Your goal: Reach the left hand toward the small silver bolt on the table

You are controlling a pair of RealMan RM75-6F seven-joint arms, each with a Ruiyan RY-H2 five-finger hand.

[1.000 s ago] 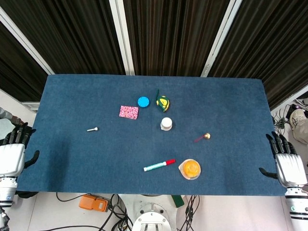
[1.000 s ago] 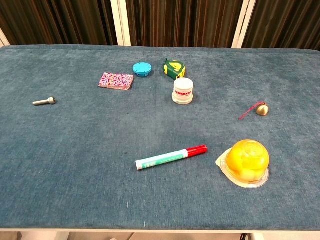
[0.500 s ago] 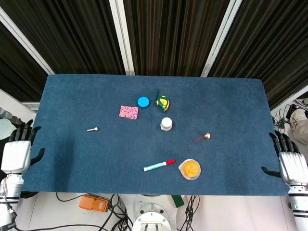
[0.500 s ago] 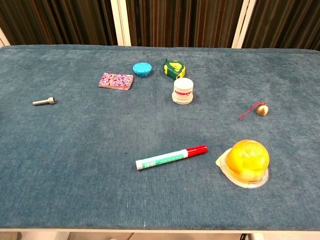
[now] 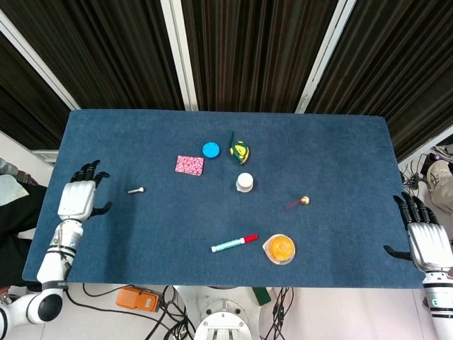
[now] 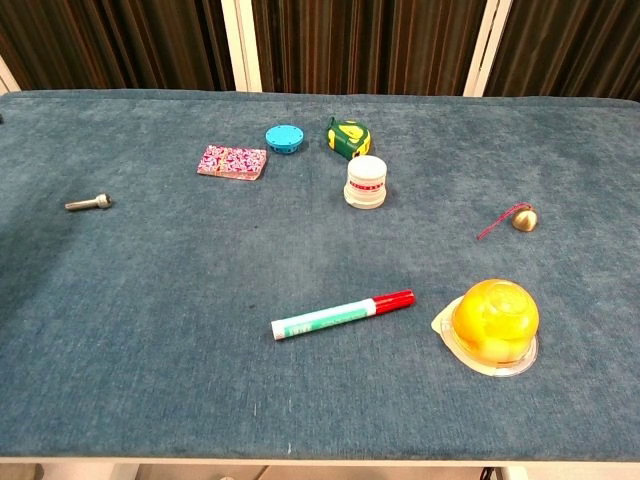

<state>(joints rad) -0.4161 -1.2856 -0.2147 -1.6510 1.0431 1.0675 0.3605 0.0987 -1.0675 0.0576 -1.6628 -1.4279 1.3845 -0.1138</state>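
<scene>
No lettering can be made out anywhere on the counter (image 6: 120, 340). The marker (image 6: 342, 314) near the front edge carries a green printed band along its white barrel, but the print is too small to read. The white jar (image 6: 366, 182) toward the back edge has a red band, equally illegible.

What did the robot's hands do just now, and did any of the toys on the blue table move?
The left hand moved up from the table's near left edge and in over the blue cloth table, toward the small silver bolt. It is open, beside the bolt, not touching it. Nothing was picked up or let go. The right hand stayed at the right edge, and the bolt and other things did not move.
</scene>
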